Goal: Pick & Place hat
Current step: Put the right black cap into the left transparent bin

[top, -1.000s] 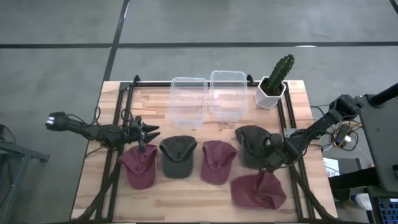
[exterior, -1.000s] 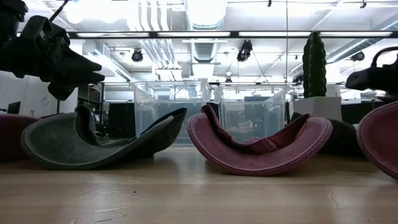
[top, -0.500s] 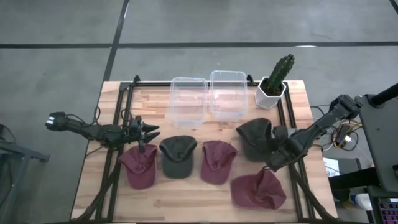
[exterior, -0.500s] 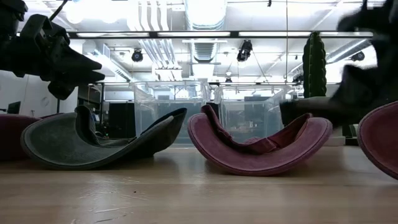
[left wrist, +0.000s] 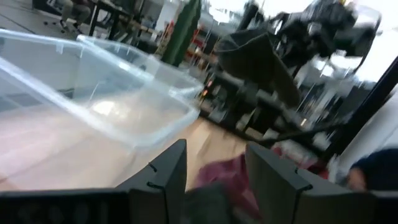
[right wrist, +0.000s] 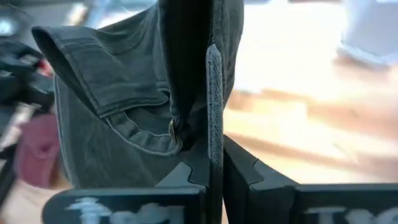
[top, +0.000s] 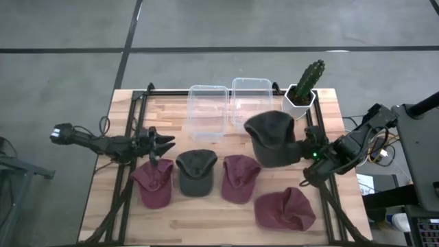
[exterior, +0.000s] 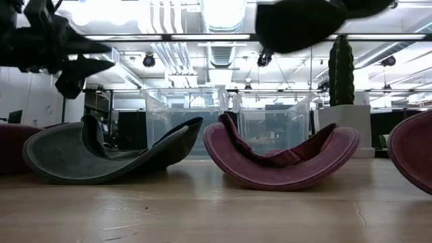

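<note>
Several caps lie on the wooden table: a maroon one, a dark grey one, a maroon one and a maroon one. They rest on their crowns in the low view, where the dark grey cap and a maroon cap show. My right gripper is shut on another dark grey cap, which it holds in the air near the clear bins. My left gripper hovers open above the leftmost maroon cap. My right gripper pinches the dark grey cap by its edge, which shows edge-on between the two fingers. It comes from the table's right side. The cap is lifted clear, and its crown and back strap hang beyond the fingers.
Two clear plastic bins stand side by side at the table's far edge. A potted cactus is to their right. A black frame rail runs along the table's right side.
My right gripper has lifted the dark grey cap off the table, clear of the maroon cap below it. It has carried the cap up and toward the far edge, nearer the bins. My left gripper has risen a little.
</note>
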